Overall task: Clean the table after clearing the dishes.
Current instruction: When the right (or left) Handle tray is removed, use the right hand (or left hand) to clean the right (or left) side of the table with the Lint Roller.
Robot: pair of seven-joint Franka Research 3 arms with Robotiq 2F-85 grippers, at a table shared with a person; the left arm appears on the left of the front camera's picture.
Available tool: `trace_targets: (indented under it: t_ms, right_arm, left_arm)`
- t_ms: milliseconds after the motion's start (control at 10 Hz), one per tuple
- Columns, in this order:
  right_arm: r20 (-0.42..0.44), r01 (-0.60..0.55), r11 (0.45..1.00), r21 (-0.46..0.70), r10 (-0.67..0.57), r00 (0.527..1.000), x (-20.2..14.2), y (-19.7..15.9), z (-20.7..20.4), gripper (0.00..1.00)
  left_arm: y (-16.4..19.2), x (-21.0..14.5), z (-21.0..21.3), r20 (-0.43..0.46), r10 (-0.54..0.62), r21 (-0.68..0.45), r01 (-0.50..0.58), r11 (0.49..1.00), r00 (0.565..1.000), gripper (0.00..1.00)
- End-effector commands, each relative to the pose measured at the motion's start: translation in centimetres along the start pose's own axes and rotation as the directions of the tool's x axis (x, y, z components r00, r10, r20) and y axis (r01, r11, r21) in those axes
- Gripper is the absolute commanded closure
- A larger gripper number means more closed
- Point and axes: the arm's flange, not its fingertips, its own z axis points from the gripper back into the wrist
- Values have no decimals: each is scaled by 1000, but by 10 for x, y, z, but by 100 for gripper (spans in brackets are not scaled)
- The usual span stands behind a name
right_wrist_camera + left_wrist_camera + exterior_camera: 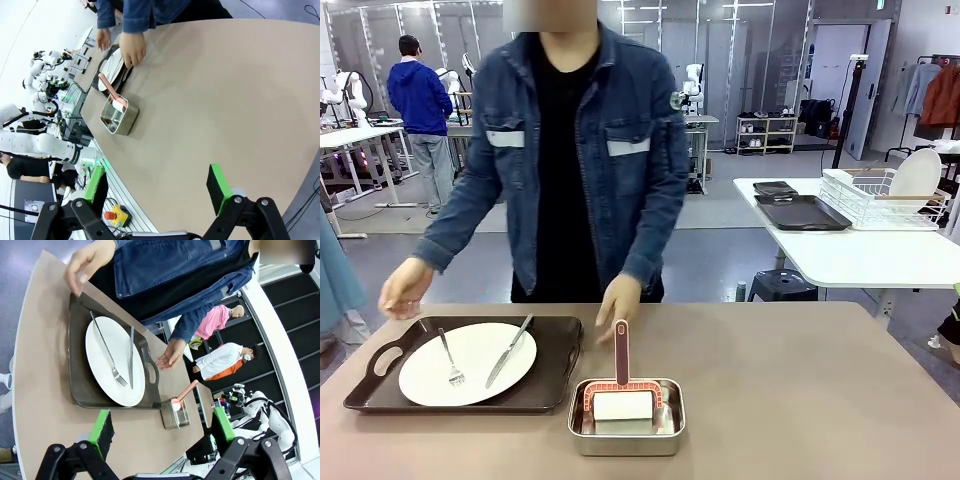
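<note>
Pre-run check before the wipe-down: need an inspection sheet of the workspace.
surface: table tan, no spills seen.
job's things: one white plate with fork and knife on a dark tray, robot's left side.
clutter: steel pan holding a pink-handled brush, centre front; a person's hand close to its handle.
grippers: left gripper and right gripper both open, empty, above the table.
cables: nothing seen on the tabletop.
surroundings: person at far side; white side table with dish rack and dark trays.

Front view across the table (820, 400) toward person (575, 150), wrist views high above, sharing pan (625, 445)
</note>
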Motion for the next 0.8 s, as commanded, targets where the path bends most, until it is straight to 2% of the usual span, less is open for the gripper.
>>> trace_targets:
  t_ms: [0, 700]
  right_arm:
    - [-7, 24, 1000, -17, -24, 1000, -1, 7, -1, 0]
    - [-7, 24, 1000, -17, -24, 1000, -1, 7, -1, 0]
  left_arm:
    - [-1, -1, 2, 2, -4, -2, 4, 1000, 1000, 0]
    - [-1, -1, 2, 2, -4, -2, 4, 1000, 1000, 0]
